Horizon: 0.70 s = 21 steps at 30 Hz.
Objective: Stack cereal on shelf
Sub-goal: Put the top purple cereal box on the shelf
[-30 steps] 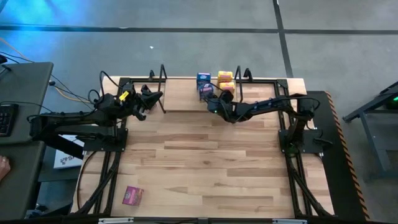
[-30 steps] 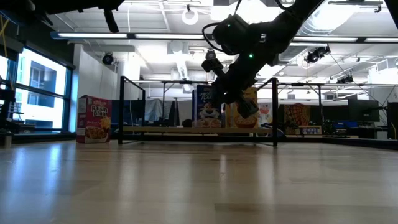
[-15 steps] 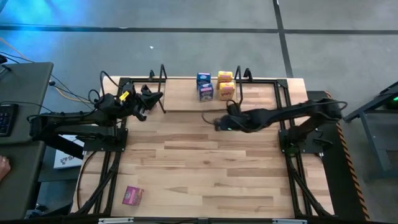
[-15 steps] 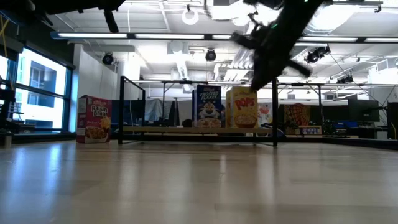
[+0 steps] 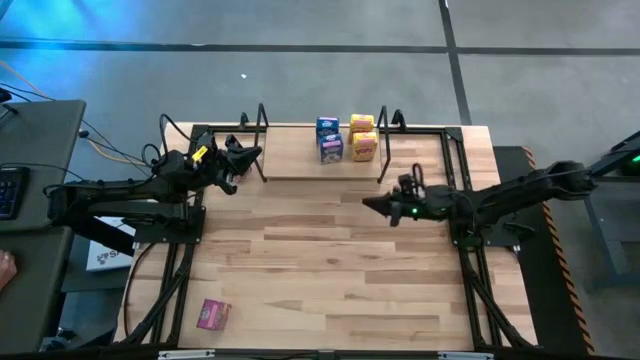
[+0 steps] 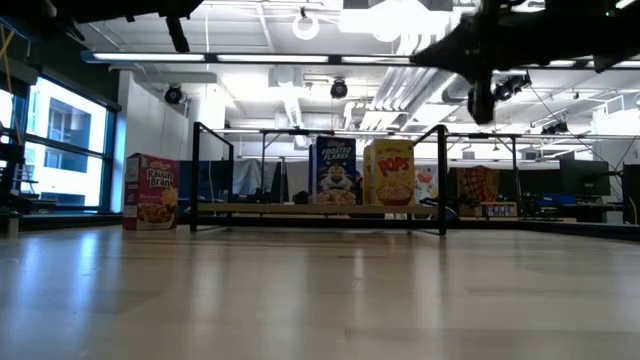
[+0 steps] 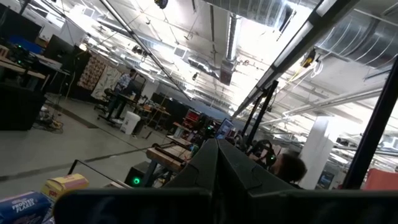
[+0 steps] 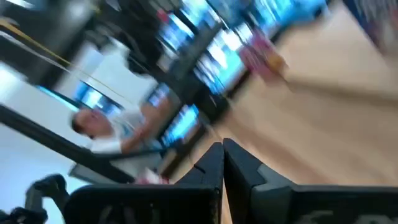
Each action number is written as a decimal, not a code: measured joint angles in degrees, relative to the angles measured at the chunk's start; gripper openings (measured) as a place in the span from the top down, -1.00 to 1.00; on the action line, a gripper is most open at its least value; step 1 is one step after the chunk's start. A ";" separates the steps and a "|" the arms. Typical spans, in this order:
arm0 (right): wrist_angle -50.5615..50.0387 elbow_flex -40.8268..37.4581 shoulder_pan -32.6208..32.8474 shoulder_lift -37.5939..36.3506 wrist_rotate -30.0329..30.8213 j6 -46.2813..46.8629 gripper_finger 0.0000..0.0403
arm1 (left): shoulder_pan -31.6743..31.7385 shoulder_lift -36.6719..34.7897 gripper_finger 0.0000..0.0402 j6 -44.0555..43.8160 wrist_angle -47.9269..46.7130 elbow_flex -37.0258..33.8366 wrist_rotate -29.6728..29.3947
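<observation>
1. We start at the right tool, which hangs above the worktop just in front of the shelf's right end; in the right wrist view its fingers are pressed together with nothing between them.
2. Behind that tool, on the shelf, stand the blue cereal boxes and, just beside them toward the right end frame, the yellow-orange boxes. We judge these already placed.
3. The two boxes we can see off the shelf are the Raisin Bran box, by the shelf's left end, and the pink cereal box, near the worktop's front left corner. From the right tool it lies diagonally away, forward and to the left, well apart.
4. The left tool sits at the shelf's left end frame; in its wrist view the fingers look closed together and empty. It is on the pink box's own side, though also well apart.
5. We judge the next move turns on that diagonal: either arm has a long reach.
</observation>
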 joint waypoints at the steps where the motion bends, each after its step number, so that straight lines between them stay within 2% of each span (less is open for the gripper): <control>1: 3.05 -0.42 -0.19 0.01 0.53 -3.01 1.00 | 0.00 0.00 1.00 0.02 -0.04 0.00 0.02; 3: 5.09 0.29 -0.67 -0.05 0.78 -10.53 1.00 | 0.00 0.00 1.00 0.05 -0.10 0.00 0.02; 9: -1.47 7.64 -1.22 -0.01 -2.26 -30.49 1.00 | 0.00 0.00 1.00 1.66 -1.16 0.00 0.02; 15: -13.73 13.56 -1.20 0.01 -2.47 -32.59 1.00 | -0.34 0.02 0.97 5.34 -3.52 0.02 -0.20; 19: -19.83 15.98 -1.21 0.02 -3.34 -32.62 1.00 | -0.29 0.00 0.83 6.13 -4.08 0.02 -3.03; 21: -20.49 16.65 -1.20 0.02 -3.34 -32.60 1.00 | 0.41 0.00 0.71 6.09 -7.41 0.80 -3.94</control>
